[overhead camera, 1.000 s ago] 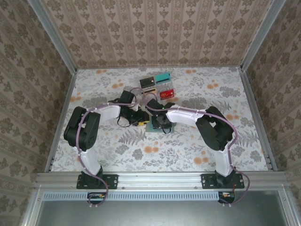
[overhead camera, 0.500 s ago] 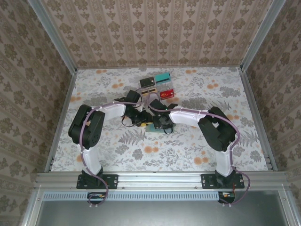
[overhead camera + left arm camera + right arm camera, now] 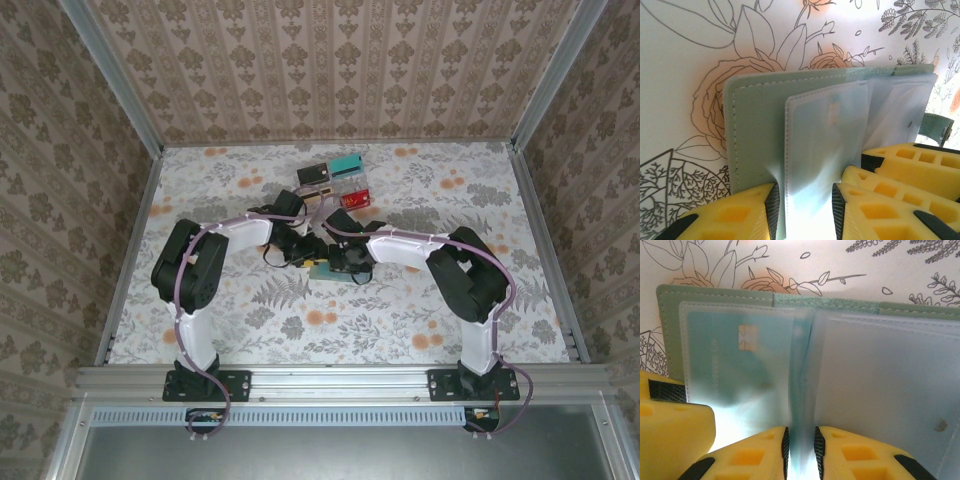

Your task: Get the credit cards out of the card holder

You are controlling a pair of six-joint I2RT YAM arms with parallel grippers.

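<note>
The card holder (image 3: 755,125) is lying open on the bench (image 3: 250,330), in front of the boxes (image 3: 335,185); one credit card (image 3: 735,360) is sitting inside its sleeve.

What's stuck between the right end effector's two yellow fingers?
A see-through pocket page of the card holder, pinched between them; the right wrist view shows it.

From above, card holder (image 3: 323,272) mostly hidden under left claw (image 3: 312,262) and right claw (image 3: 338,268). Teal card (image 3: 735,360) blurred behind frosted sleeve (image 3: 740,330), print unreadable. Sleeve's near edge lost in glare.
</note>
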